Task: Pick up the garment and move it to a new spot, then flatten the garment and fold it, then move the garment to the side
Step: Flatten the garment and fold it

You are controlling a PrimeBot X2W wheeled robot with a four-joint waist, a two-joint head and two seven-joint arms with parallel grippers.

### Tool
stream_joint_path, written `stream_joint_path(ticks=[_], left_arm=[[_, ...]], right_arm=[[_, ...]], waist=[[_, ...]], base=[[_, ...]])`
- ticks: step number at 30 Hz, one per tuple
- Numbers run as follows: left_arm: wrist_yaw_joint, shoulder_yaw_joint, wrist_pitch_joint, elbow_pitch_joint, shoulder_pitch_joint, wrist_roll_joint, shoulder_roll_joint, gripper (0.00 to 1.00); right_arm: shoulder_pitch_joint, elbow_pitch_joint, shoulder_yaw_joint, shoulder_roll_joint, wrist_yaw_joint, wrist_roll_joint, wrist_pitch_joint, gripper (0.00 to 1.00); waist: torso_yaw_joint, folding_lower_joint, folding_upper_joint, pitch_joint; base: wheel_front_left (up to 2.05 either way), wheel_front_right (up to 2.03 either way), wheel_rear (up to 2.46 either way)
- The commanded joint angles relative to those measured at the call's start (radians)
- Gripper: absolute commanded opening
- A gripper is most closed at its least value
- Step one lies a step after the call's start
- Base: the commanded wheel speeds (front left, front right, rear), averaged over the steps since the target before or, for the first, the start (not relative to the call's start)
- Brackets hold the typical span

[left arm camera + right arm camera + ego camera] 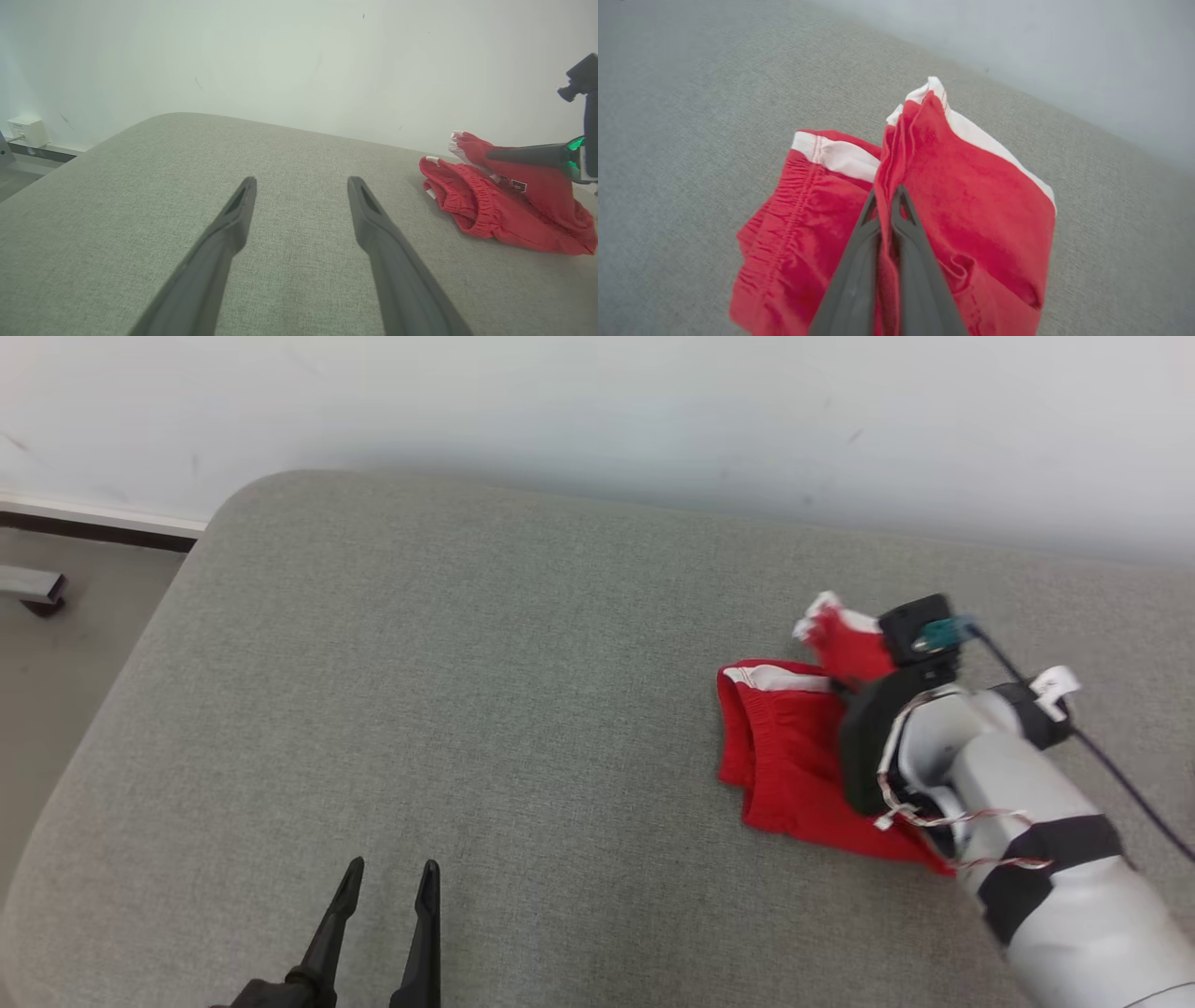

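Step in hand: most likely the folding, lifting one leg to lay it over the rest of the garment. The cloth is bunched rather than flat, and one part of it is already raised off the surface.
Red shorts: at the right of the head view, on the grey upholstered surface and fairly near its far edge by the wall. They have white trim and a gathered elastic waistband, which lies toward the left of the heap. One leg stands up in a peak, its white hem uppermost.
Right gripper: its fingers are pressed together on a fold of the raised leg, with red cloth pinched between them. The rest of the shorts rests on the surface below.
Left gripper: at the lower left of the head view, fingers spread wide with nothing between them, well apart from the shorts and over bare upholstery.
Next move calls for: laying the raised leg over the rest of the shorts, then opening the right gripper to let it go.
Care needed: the grip is on a single fold, so a smooth move would keep the cloth from slipping out. The left gripper is free to take a second corner for flattening.
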Motion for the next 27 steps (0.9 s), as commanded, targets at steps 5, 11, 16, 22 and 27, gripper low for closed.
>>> stream_joint_path(ticks=[5, 11, 16, 22, 27], left_arm=[[0.001, -0.003, -0.003, 0.003, 0.000, -0.007, -0.001, 1.00], [0.001, 0.001, -0.003, 0.007, 0.005, -0.004, -0.001, 1.00], [0.001, 0.001, -0.003, 0.010, 0.008, -0.001, -0.002, 1.00], [0.001, 0.006, -0.003, 0.012, 0.029, 0.000, -0.002, 1.00], [0.001, -0.003, -0.003, 0.009, 0.028, 0.001, -0.002, 1.00]], right_arm=[[0.055, -0.070, 0.035, 0.041, -0.003, 0.015, 0.045, 0.00], [0.084, -0.089, 0.028, 0.074, -0.003, -0.008, 0.065, 0.00], [0.104, -0.123, -0.008, 0.117, -0.003, 0.040, 0.028, 1.00], [0.109, -0.222, -0.086, 0.092, -0.003, 0.138, -0.061, 1.00], [0.146, -0.205, -0.193, 0.022, -0.003, 0.074, -0.114, 1.00]], waist=[[0.016, 0.0001, -0.0001, -0.003], [0.022, 0.0001, -0.0001, -0.008], [0.018, 0.0001, -0.0001, -0.013], [-0.005, 0.0001, -0.0001, -0.033], [-0.018, 0.0001, -0.0001, -0.043]], base=[[0.00, 0.00, 0.00], [0.00, 0.00, 0.00], [0.00, 0.00, 0.00], [0.00, 0.00, 0.00], [0.00, 0.00, 0.00]])
